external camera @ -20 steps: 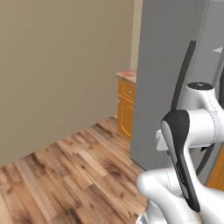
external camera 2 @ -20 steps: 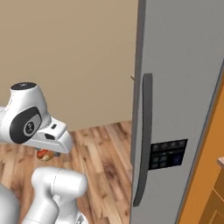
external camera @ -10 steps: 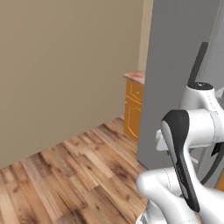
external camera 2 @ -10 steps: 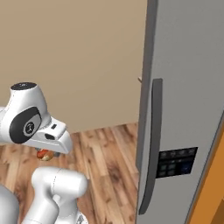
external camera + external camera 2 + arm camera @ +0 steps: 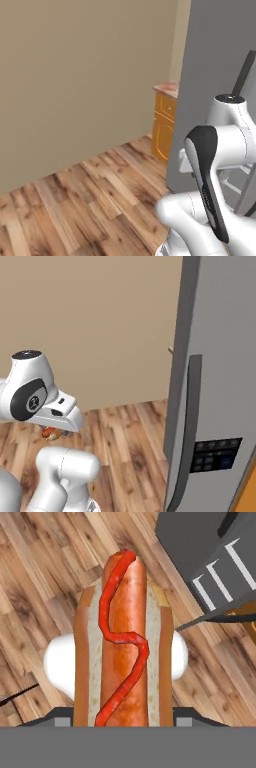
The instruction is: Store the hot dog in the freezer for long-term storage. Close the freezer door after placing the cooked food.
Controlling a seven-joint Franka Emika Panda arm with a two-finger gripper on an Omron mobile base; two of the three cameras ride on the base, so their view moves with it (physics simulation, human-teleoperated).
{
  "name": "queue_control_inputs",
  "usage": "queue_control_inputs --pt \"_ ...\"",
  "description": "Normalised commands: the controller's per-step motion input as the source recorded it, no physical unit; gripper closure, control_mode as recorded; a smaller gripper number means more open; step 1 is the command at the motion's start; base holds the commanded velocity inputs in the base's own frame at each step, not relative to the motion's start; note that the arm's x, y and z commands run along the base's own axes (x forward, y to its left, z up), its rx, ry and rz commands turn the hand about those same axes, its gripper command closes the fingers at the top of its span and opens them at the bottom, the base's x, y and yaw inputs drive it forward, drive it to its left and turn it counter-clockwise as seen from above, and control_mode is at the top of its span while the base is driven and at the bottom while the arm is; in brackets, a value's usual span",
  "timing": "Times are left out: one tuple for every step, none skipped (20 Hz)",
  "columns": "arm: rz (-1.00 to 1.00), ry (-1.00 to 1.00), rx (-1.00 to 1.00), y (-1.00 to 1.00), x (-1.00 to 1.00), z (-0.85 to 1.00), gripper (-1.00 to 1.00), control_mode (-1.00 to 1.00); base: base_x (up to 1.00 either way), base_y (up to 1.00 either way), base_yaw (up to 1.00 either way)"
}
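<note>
One hot dog (image 5: 123, 647), ketchup-striped, pinched lengthwise in my end effector (image 5: 123, 719), held over wood floor (image 5: 40, 577). Freezer door (image 5: 220, 396), grey with dark handle (image 5: 186, 431) and dispenser panel (image 5: 216, 454), stands off to the end effector's side. I log an orange cabinet (image 5: 163, 122) beyond.

Bare wood-plank floor (image 5: 100, 200)

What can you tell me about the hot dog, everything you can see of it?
The hot dog is a glossy reddish-brown sausage in a tan-orange bun with a pale inner face, a wavy red line of ketchup running along its top. In the hand view it points away from the camera, its near end at the shut gripper, held above the wooden floor. In the right base view a small part of it peeks out under the white hand.
</note>
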Motion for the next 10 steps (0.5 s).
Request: queue_control_inputs --pt "0.0 0.0 0.0 0.0 0.0 0.0 1.0 1.0 1.0 0.79 0.33" --pt "0.0 0.0 0.0 0.0 0.0 0.0 1.0 1.0 0.91 0.69 0.42" --pt "0.0 0.0 0.0 0.0 0.0 0.0 1.0 1.0 1.0 0.55 0.43" --pt "0.0 0.0 0.0 0.0 0.0 0.0 1.0 1.0 1.0 0.55 0.4" --pt "0.0 0.0 0.0 0.0 0.0 0.0 1.0 1.0 1.0 0.59 0.35" --pt "0.0 0.0 0.0 0.0 0.0 0.0 1.0 1.0 1.0 0.57 0.34" --pt "0.0 0.0 0.0 0.0 0.0 0.0 1.0 1.0 1.0 0.63 0.32" --pt "0.0 0.0 0.0 0.0 0.0 0.0 1.0 1.0 1.0 0.75 0.27" --pt "0.0 0.0 0.0 0.0 0.0 0.0 1.0 1.0 0.76 0.61 0.14" --pt "0.0 0.0 0.0 0.0 0.0 0.0 1.0 1.0 0.51 0.49 0.02"
